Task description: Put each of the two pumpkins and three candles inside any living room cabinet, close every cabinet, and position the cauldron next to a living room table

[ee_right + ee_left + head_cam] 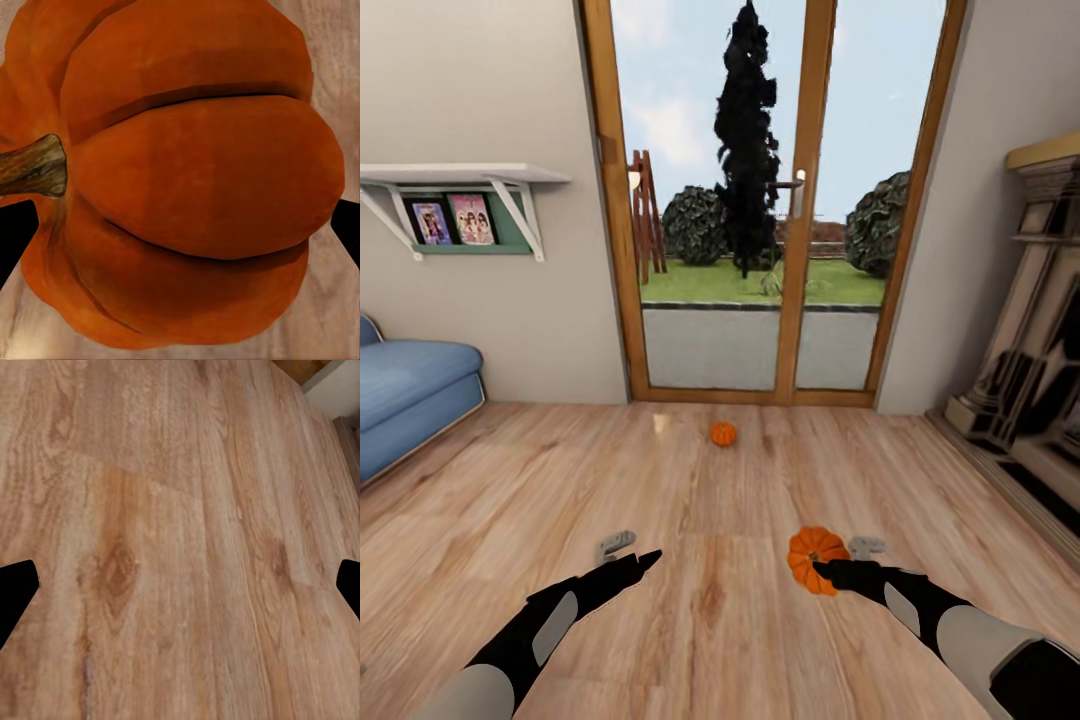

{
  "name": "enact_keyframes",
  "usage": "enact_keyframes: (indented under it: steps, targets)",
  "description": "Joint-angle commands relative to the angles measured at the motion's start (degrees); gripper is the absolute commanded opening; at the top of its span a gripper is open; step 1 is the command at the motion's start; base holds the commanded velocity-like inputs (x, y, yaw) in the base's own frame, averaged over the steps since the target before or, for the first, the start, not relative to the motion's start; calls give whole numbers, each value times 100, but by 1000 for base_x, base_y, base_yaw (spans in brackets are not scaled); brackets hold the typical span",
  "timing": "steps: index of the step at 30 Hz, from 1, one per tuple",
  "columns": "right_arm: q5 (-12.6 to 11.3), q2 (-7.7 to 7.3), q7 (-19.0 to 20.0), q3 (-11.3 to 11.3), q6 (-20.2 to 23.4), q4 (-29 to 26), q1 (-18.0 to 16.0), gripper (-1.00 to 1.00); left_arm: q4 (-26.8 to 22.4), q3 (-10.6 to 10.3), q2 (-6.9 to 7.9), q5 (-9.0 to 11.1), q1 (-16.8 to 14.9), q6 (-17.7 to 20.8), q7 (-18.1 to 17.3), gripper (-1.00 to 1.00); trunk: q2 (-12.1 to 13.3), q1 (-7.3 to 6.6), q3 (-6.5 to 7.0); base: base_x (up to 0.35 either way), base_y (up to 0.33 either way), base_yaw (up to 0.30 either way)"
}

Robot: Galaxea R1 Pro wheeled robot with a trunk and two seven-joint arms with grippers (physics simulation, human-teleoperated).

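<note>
We count two pumpkins. The nearer pumpkin (816,558) sits low and right of centre in the head view, in front of the right tool (828,572), whose dark fingers reach onto its lower right side; in the right wrist view this pumpkin (180,172) fills nearly the whole frame, brown stem at the left edge, with a black fingertip (15,236) at lower left and another at the right edge, on either side of it. We take the right tool as open over this pumpkin, which sits on the wooden floor (690,480). The second pumpkin (723,433) lies on the floor just below the middle of the head view, near the glass door (750,200) and well apart from the first.

The left tool (640,562) hangs at lower left of the head view; in the left wrist view its fingers (16,592) stand wide apart at the two edges with bare floor (180,540) between them.

At upper left a white wall shelf (460,175) carries two picture cards (452,220); any writing on them is too blurred for us to read. A blue sofa (405,395) sits at the left edge, and an ornate stone fireplace (1040,340) at the right edge.
</note>
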Motion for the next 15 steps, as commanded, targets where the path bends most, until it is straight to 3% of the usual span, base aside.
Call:
enact_keyframes:
  steps: [1,15]
  targets:
    - [-68,-3,7,0,31,-12,-3,-100,-4,-29,6,60,-2,31,6,100,-2,2,-5,327,103,20]
    - [-68,-3,0,0,31,-11,-4,-100,-4,-29,-2,60,-2,23,17,100,-2,2,-4,327,103,3]
